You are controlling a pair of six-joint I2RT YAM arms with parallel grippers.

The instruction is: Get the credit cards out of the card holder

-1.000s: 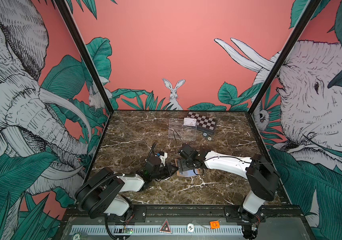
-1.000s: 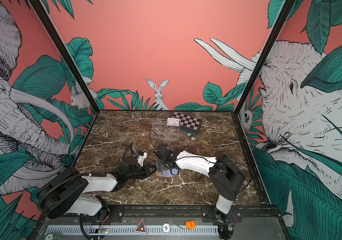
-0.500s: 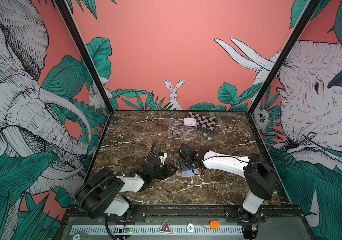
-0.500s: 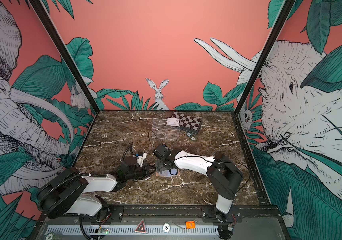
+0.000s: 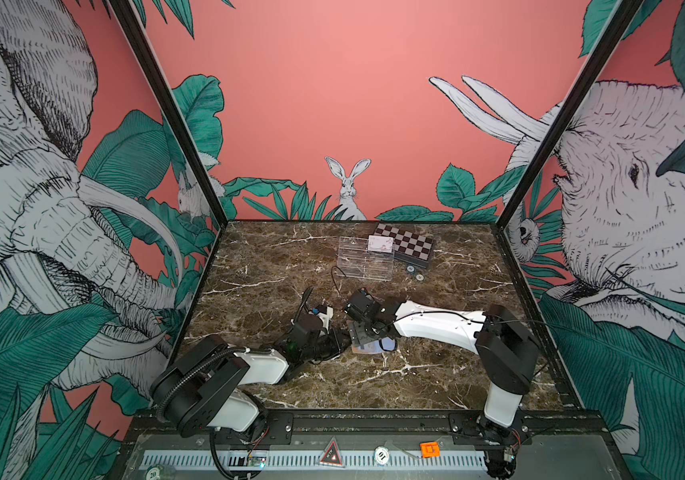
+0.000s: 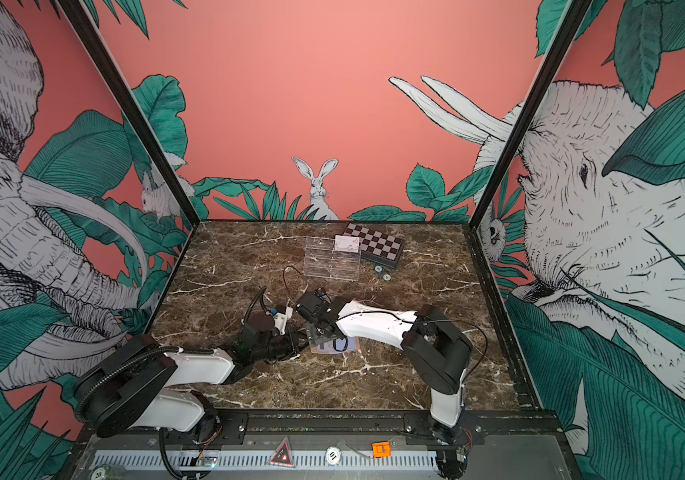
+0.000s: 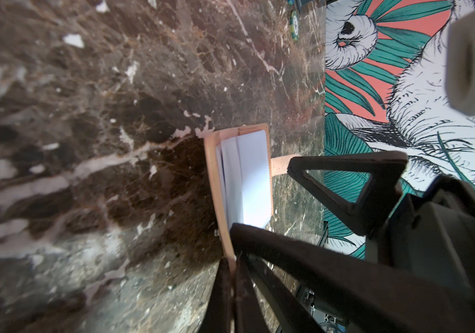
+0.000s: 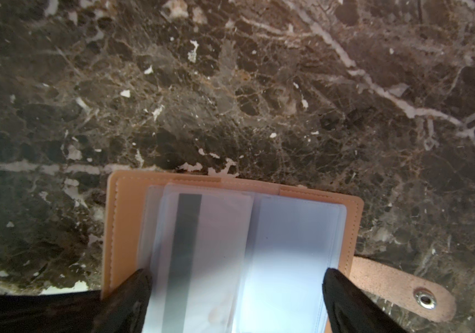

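three mural walls (image 5: 332,104) enclose a marble tabletop (image 5: 415,386) bearing the card holder (image 8: 123,219).

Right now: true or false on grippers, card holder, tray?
1. The left gripper is shut on the card holder's tan cover. True.
2. The right gripper clamps a card. False: its jaws stand open, straddling the sleeves.
3. A dark-striped credit card sits in a sleeve. True.
4. The acrylic tray is empty. False: a white card sits at its far corner.
5. The snap strap is fastened. False: it lies undone.
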